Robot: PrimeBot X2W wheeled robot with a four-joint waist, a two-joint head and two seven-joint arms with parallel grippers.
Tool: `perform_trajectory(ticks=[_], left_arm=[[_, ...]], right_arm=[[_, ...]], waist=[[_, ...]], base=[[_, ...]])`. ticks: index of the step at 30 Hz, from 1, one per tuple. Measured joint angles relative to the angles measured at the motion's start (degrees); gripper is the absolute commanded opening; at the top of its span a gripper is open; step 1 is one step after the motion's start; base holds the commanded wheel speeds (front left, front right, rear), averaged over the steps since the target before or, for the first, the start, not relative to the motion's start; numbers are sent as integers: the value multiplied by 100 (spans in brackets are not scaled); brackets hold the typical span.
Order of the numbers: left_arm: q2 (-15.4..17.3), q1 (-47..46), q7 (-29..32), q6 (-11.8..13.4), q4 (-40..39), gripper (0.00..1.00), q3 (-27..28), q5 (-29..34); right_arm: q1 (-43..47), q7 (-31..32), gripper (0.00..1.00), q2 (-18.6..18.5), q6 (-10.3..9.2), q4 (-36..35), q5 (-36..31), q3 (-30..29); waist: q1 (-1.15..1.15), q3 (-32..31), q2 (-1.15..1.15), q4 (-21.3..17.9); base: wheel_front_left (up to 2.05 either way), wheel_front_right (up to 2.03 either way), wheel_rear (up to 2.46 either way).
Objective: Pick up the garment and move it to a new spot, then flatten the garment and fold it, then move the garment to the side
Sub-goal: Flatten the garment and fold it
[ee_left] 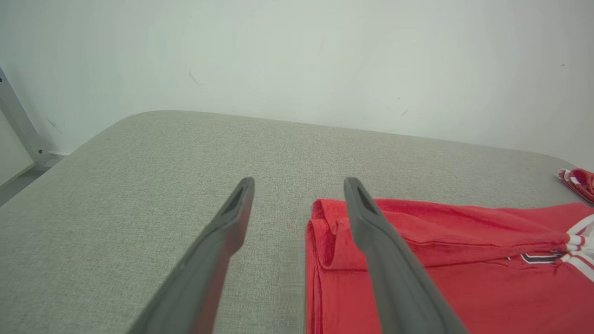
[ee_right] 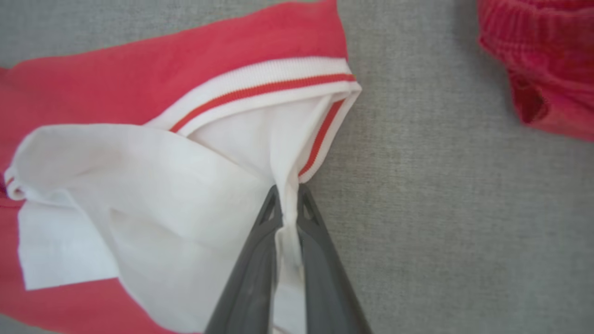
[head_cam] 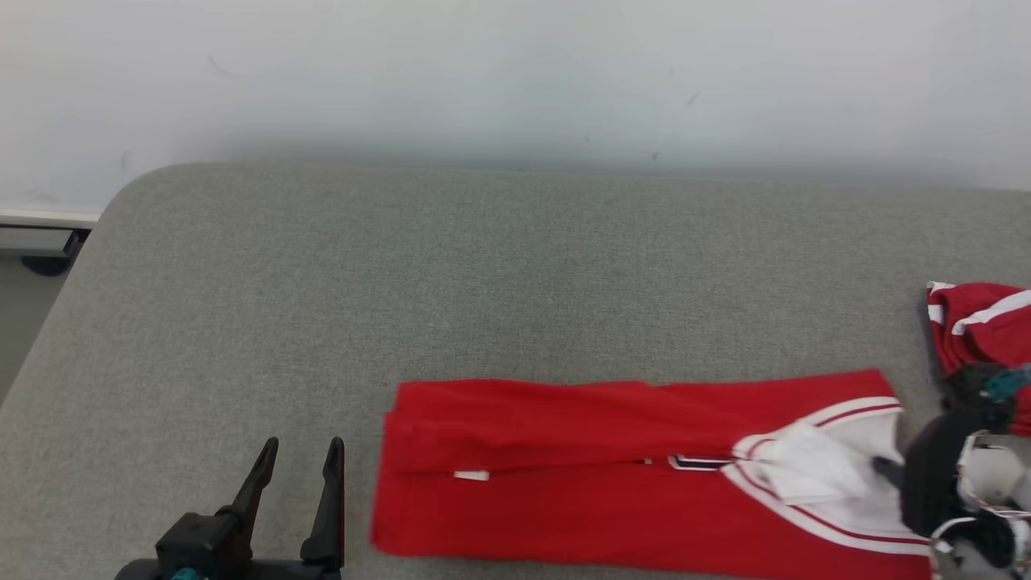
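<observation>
While the red garment (head_cam: 580,475) lay in a long folded strip near the front of the gray cloth-covered tabletop (head_cam: 483,266), the right gripper (ee_right: 288,204) had its jaws clenched on the white fabric at the strip's right end, and the left gripper (head_cam: 305,441) stood beside the other end, jaws released (touching nothing). Folding seemed in hand, so the next move likely called for carrying the held end leftward over the strip. A pale wall (head_cam: 515,72) rose behind, with another red cloth (head_cam: 979,322) at the right.

Grey fabric-covered table (head_cam: 515,266) against a pale wall (head_cam: 515,72); perhaps a metal rail (head_cam: 32,239) leftward.
</observation>
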Motion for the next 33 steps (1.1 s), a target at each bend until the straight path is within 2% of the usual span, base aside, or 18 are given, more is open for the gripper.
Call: perform_trajectory(ticks=[5,9,12,13,14,18,28,33], left_arm=[[-51,46,4,0,-1,100,98,15],[-78,105,24,0,2,100,93,16],[-109,104,57,0,8,100,79,16],[-108,105,58,0,19,100,88,16],[-107,105,62,0,27,100,93,16],[-110,105,102,0,48,100,93,16],[-175,104,126,0,98,100,-10,16],[-270,98,152,-1,120,100,-76,15]], right_arm=[[-1,-49,0,-330,23,109,-102,-25],[-4,-63,0,-296,209,24,126,-227],[5,-4,0,-238,449,-194,628,-485],[4,124,0,-193,686,-438,838,-546],[4,194,0,-180,744,-539,917,-568],[7,477,0,-191,824,-934,1300,-666],[73,973,0,-149,848,-1913,1894,-756],[106,1051,0,51,847,-2258,2075,-758]], waist=[[0,-35,0,-109],[0,-62,0,-197],[0,-81,0,-237],[0,-94,0,-253],[0,-101,0,-260],[0,-130,0,-279],[0,-177,0,-205],[0,-173,0,-117]], base=[[0,0,0],[0,0,0],[0,0,0],[0,0,0],[0,0,0],[0,0,0],[0,0,0],[0,0,0]])
